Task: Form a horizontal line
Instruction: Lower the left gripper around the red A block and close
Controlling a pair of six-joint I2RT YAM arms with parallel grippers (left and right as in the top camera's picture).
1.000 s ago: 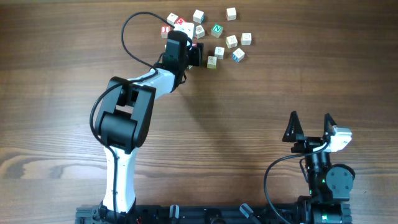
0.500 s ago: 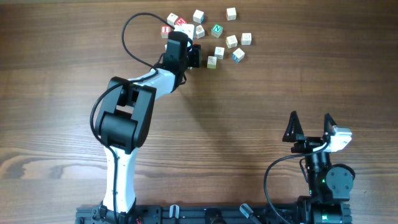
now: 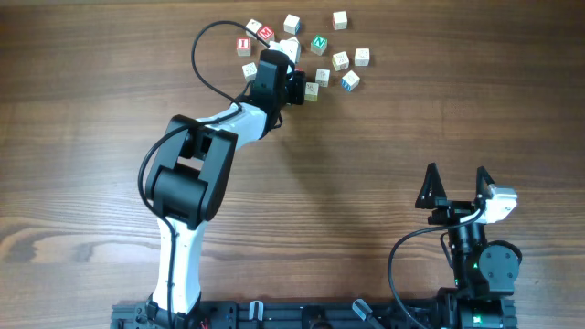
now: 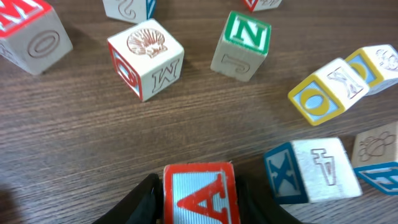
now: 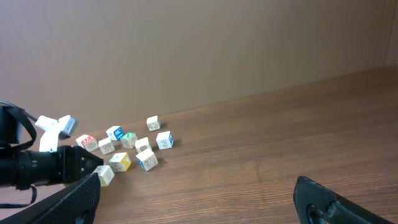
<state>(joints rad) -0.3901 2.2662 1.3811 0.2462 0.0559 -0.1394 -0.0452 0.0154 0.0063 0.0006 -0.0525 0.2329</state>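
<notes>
My left gripper (image 4: 200, 200) is shut on a wooden cube with a red letter A (image 4: 200, 194), a black finger pressed against each side. In the overhead view the left gripper (image 3: 294, 89) sits at the near edge of the scattered letter cubes, and the wrist hides the held cube. No horizontal line shows; the cubes lie loose. My right gripper (image 3: 455, 187) stands open over bare table at the near right, with nothing between its fingers.
Close ahead of the held cube are a blue X cube (image 4: 308, 171), a yellow O cube (image 4: 320, 96), a green N cube (image 4: 242, 45) and a shell-and-M cube (image 4: 146, 57). Several more cubes (image 3: 340, 19) spread along the far edge.
The left jaws closed onto the red A cube. The left wrist then shifted right and slightly nearer, uncovering a cube to its left. The right arm stayed still.
</notes>
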